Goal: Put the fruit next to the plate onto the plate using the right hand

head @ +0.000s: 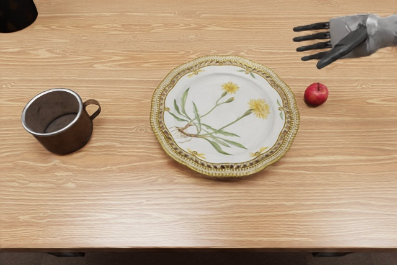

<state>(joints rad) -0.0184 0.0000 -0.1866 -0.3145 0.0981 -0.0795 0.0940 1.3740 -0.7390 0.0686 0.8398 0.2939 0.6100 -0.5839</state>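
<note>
Hovering near the worktop's (198,215) right edge, the right hand (348,36) has fingers (312,27) spread, holding nothing. The apple (316,94) lies just beside the plate (156,116), toward that same edge.

Item: grey-shelled, five-finger right hand (342,37) with black digits, which enters on a grey forearm (386,29) from the picture's right edge, high in the head view. Its four black fingers (313,27) point leftward, straight and slightly fanned, while the black thumb (338,49) slants down and left below the palm. The hand holds nothing.
</note>
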